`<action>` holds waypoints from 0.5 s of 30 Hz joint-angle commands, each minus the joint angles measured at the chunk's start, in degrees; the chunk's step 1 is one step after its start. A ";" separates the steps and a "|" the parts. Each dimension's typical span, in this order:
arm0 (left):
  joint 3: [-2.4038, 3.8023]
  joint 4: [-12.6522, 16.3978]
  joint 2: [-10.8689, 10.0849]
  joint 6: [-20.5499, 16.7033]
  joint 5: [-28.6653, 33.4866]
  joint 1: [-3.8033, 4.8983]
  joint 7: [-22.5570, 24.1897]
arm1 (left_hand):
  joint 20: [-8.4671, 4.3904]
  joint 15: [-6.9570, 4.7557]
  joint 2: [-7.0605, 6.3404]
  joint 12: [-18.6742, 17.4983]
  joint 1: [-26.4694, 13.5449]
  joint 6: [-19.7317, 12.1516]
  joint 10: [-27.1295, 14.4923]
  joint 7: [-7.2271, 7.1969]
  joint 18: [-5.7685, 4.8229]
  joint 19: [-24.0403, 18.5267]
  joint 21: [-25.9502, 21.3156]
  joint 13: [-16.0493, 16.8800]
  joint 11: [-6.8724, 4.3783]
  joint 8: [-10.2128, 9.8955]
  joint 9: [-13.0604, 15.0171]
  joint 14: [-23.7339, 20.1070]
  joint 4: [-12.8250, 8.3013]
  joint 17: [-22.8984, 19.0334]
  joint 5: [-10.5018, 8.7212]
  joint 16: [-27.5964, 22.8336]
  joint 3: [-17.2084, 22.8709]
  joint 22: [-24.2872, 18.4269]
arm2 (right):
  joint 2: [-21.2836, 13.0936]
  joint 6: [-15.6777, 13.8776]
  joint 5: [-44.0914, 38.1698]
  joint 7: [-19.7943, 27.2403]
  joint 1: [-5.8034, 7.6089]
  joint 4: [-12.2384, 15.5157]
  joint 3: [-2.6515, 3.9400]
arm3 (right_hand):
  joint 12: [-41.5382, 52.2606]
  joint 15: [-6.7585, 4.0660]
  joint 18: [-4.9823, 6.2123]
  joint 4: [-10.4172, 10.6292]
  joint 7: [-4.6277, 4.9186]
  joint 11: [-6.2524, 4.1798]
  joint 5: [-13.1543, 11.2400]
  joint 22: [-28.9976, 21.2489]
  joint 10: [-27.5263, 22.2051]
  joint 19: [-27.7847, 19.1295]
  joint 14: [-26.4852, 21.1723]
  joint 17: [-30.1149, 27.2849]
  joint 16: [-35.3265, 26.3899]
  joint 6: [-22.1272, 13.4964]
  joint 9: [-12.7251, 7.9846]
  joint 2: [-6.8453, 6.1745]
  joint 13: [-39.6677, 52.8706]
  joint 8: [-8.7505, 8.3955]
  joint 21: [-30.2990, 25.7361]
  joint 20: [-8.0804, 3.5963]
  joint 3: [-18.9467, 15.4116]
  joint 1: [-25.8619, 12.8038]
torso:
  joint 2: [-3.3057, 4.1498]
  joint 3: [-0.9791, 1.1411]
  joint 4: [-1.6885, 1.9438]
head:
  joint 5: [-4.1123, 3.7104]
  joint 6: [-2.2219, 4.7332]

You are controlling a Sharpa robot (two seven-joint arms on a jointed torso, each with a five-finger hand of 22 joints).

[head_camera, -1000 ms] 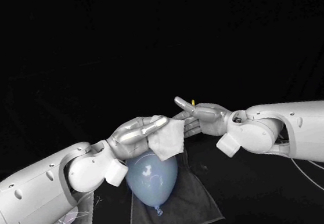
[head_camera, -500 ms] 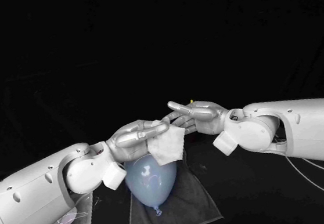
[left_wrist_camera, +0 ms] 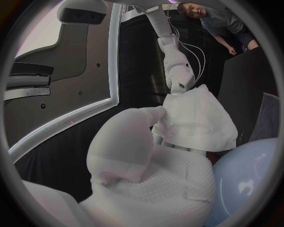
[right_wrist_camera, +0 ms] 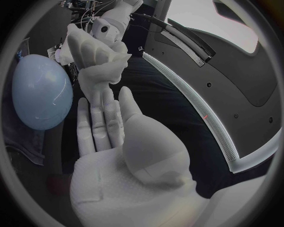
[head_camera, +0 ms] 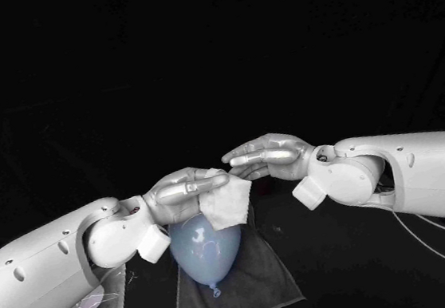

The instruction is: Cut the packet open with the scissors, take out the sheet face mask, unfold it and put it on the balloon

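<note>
Left hand (head_camera: 188,191) fingers are clamped on one edge of the folded sheet face mask (head_camera: 228,201), w/ the rest left hanging, prob. so it can be opened out. The mask is held just above the balloon (head_camera: 207,247); whether they touch cannot be told. Right hand (head_camera: 267,154) fingers are stretched out side by side, palm turned in towards me, w/ nothing held, just beside the left hand, likely poised to catch a free corner. The balloon is laid on a grey cloth (head_camera: 241,288) near the table (head_camera: 352,293) front edge, presumably vs. rolling. The packet (head_camera: 95,304) is parked towards the front-left corner.
</note>
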 commanded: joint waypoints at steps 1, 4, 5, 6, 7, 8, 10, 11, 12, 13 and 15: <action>0.03 0.04 0.04 0.01 -0.67 0.03 0.01 | -0.01 0.04 0.01 -0.09 -0.41 0.43 0.38 0.01 0.46 0.35 -0.36 0.03 0.17 0.15 0.05 0.35 -0.01 0.06 -0.02 -0.13 0.15 0.01 | 0.02 -2.13 -3.94 0.60 0.11 0.05 0.08 | -0.85 0.04 0.56 -3.56 0.07 -0.15 -0.03 -0.29 0.94 0.55 0.31 0.36 0.85 -0.18 0.07 1.60 0.18 1.20 0.19 0.05 -2.80 -1.98 | -0.01 -0.04 -0.01 | -0.07 -0.09; 0.03 0.06 0.05 0.08 -0.80 0.03 0.02 | -0.01 0.04 -0.10 -0.10 -0.75 0.41 0.42 -0.01 0.46 0.36 -0.37 0.03 0.17 0.27 0.14 0.38 -0.16 0.07 -0.02 -0.15 0.58 0.01 | 0.05 -3.20 -5.97 0.32 0.14 0.14 0.10 | -1.27 0.20 0.54 -3.61 0.20 0.08 0.02 -0.48 0.70 0.35 -0.07 0.67 1.46 -0.58 0.16 1.55 0.31 1.80 0.01 0.16 -4.73 -3.55 | 0.00 -0.06 0.00 | -0.13 -0.17; 0.03 0.06 0.06 0.12 -0.85 0.03 0.02 | -0.01 0.04 -0.10 -0.10 -0.75 0.41 0.42 -0.01 0.46 0.36 -0.37 0.03 0.17 0.27 0.14 0.38 -0.16 0.07 -0.02 -0.15 0.58 0.01 | 0.05 -3.72 -6.74 0.22 0.15 0.18 0.10 | -1.30 0.25 0.55 -3.59 0.19 0.13 0.02 -0.56 0.65 0.28 -0.32 0.83 1.75 -0.56 0.28 1.56 0.41 2.24 -0.07 0.20 -5.54 -4.03 | 0.00 -0.05 0.00 | -0.13 -0.18; 0.03 0.07 0.07 0.16 -0.90 0.03 0.02 | -0.01 0.04 -0.12 -0.09 -0.88 0.44 0.47 -0.05 0.46 0.36 -0.37 0.03 0.16 0.34 0.19 0.38 -0.23 0.07 -0.02 -0.17 0.77 0.00 | 0.06 -4.34 -7.58 0.12 0.16 0.20 0.10 | -1.16 0.19 0.56 -3.61 0.09 0.04 0.03 -0.61 0.79 0.32 -0.42 1.01 2.12 -0.46 0.42 1.77 0.55 2.76 -0.07 0.20 -6.12 -4.09 | 0.00 -0.05 0.02 | -0.18 -0.20; 0.03 0.08 0.07 0.20 -0.96 0.03 0.03 | -0.01 0.04 -0.12 -0.09 -0.88 0.44 0.47 -0.05 0.46 0.36 -0.37 0.03 0.16 0.34 0.19 0.38 -0.23 0.07 -0.02 -0.17 0.77 0.00 | 0.06 -5.33 -8.89 0.02 0.17 0.21 0.11 | -1.15 0.18 0.56 -3.64 0.05 0.02 0.04 -0.63 0.73 0.35 -0.51 1.12 2.34 -0.45 0.51 1.79 0.61 3.06 -0.07 0.19 -6.50 -4.04 | 0.00 -0.05 0.02 | -0.24 -0.23; 0.03 0.09 0.06 0.23 -1.00 0.03 0.05 | -0.01 0.04 -0.12 -0.09 -0.88 0.44 0.47 -0.05 0.46 0.36 -0.37 0.03 0.16 0.34 0.19 0.38 -0.23 0.07 -0.02 -0.17 0.77 0.00 | 0.05 -5.98 -9.85 0.00 0.18 0.19 0.11 | -1.17 0.18 0.56 -3.63 0.06 0.04 0.03 -0.64 0.65 0.36 -0.54 1.17 2.43 -0.47 0.54 1.81 0.62 3.17 -0.07 0.19 -6.65 -4.06 | 0.00 -0.07 0.02 | -0.23 -0.26; 0.03 0.11 0.05 0.27 -1.05 0.04 0.09 | -0.01 0.03 -0.14 -0.07 -1.05 0.48 0.56 -0.11 0.46 0.37 -0.38 0.04 0.13 0.45 0.27 0.39 -0.31 0.08 -0.02 -0.19 1.02 0.00 | 0.01 -7.38 -12.04 -0.02 0.21 -0.01 0.11 | -1.19 0.19 0.55 -3.54 0.00 0.09 -0.01 -0.69 0.38 0.44 -0.72 1.38 2.87 -0.14 0.76 2.04 0.71 3.92 -0.07 0.19 -7.44 -4.45 | -0.02 -0.08 0.04 | -0.25 -0.32; 0.03 0.11 0.03 0.30 -1.07 0.04 0.12 | -0.01 0.03 -0.14 -0.07 -1.05 0.48 0.56 -0.11 0.46 0.37 -0.38 0.04 0.13 0.45 0.27 0.39 -0.31 0.08 -0.02 -0.19 1.02 0.00 | -0.02 -8.01 -13.33 0.00 0.23 -0.24 0.11 | -1.25 0.22 0.55 -3.50 0.02 0.16 -0.02 -0.72 0.15 0.44 -0.82 1.46 3.02 -0.13 0.81 2.12 0.73 4.12 -0.09 0.19 -7.74 -4.65 | -0.02 -0.09 0.04 | -0.27 -0.32; 0.03 0.12 0.01 0.34 -1.08 0.04 0.15 | -0.01 0.03 -0.14 -0.07 -1.05 0.48 0.56 -0.11 0.46 0.37 -0.38 0.04 0.13 0.45 0.27 0.39 -0.31 0.08 -0.02 -0.19 1.02 0.00 | -0.03 -8.28 -14.07 0.00 0.24 -0.41 0.11 | -1.28 0.25 0.54 -3.48 0.03 0.20 -0.02 -0.74 -0.04 0.42 -0.93 1.51 3.12 -0.10 0.84 2.18 0.74 4.26 -0.11 0.20 -7.96 -4.79 | -0.03 -0.09 0.04 | -0.29 -0.33; 0.03 0.13 -0.02 0.43 -1.10 0.04 0.21 | -0.01 0.01 -0.14 -0.06 -1.16 0.51 0.61 -0.14 0.46 0.37 -0.38 0.04 0.11 0.52 0.31 0.45 -0.36 0.09 -0.03 -0.17 1.17 0.00 | -0.06 -8.74 -15.40 0.00 0.26 -0.84 0.11 | -1.42 0.33 0.53 -3.49 0.10 0.35 -0.03 -0.79 -0.59 0.36 -1.18 1.60 3.29 -0.33 0.78 2.23 0.73 4.25 -0.16 0.25 -8.35 -4.99 | -0.03 -0.09 0.06 | -0.33 -0.35; 0.03 0.14 -0.09 0.62 -1.12 0.04 0.31 | -0.02 -0.02 -0.15 -0.06 -1.24 0.52 0.65 -0.16 0.46 0.37 -0.39 0.04 0.10 0.56 0.35 0.55 -0.40 0.12 -0.03 -0.12 1.28 0.00 | -0.06 -9.04 -16.87 -0.05 0.28 -1.59 0.11 | -1.57 0.37 0.53 -3.54 -0.12 0.42 -0.06 -0.84 -1.60 0.37 -1.40 1.79 3.65 -0.83 0.61 2.36 0.68 3.99 -0.20 0.29 -8.67 -4.89 | -0.02 -0.10 0.05 | -0.33 -0.33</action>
